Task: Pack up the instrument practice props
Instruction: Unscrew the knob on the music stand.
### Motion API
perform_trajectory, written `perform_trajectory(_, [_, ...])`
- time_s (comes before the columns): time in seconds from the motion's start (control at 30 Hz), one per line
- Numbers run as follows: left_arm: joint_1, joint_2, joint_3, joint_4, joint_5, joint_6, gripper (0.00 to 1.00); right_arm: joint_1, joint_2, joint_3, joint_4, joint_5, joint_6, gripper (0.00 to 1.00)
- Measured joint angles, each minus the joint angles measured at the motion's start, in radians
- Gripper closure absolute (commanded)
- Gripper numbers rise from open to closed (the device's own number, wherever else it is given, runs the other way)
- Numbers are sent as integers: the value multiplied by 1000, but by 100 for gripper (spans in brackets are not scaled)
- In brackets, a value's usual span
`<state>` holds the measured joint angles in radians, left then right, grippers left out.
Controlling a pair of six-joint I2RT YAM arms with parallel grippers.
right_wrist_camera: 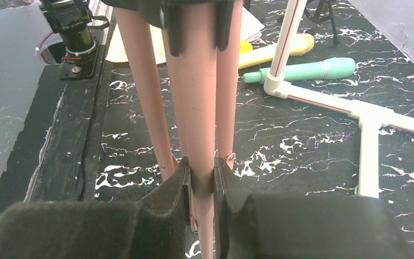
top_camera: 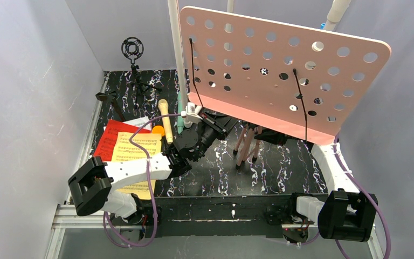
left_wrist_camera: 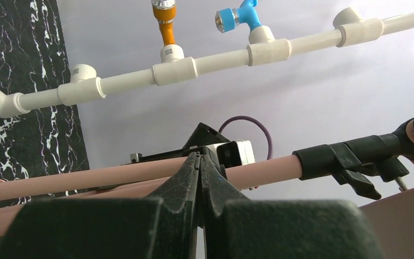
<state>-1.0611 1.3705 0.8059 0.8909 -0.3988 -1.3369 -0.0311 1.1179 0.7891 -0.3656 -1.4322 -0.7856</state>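
At the near left of the black marbled table [top_camera: 285,175], yellow sheet music [top_camera: 135,147] lies flat over a red folder [top_camera: 109,139], partly under the left arm [top_camera: 135,168]. The left gripper [left_wrist_camera: 199,162] is clenched, tip against tip with nothing between, right up by the main tube of the pink music stand [top_camera: 280,70]. Whether it touches that tube cannot be told. In the left wrist view the tube runs crosswise, climbing rightward into a black clamp [left_wrist_camera: 345,156]. The right gripper [right_wrist_camera: 201,181] grasps the middle of three pink stand tubes, which lie close together, their long axis running up and down in the right wrist view. From above, the stand is near mid-table, legs [top_camera: 245,145] down, with its hole-punched plate tilted, long side left to right and lip at the lower edge. Left of it the yellow microphone [top_camera: 165,121] points lengthwise away from the arms, head at the far end. The mint-green microphone [right_wrist_camera: 302,70] lies just beside it, by an upright of the white pipe frame [top_camera: 176,54].
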Motion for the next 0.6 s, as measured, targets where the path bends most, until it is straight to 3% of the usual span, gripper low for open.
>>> perform_trajectory(0.6, [39,26,-31,-1,116,28,100,0,-4,-2,2,1,1,99])
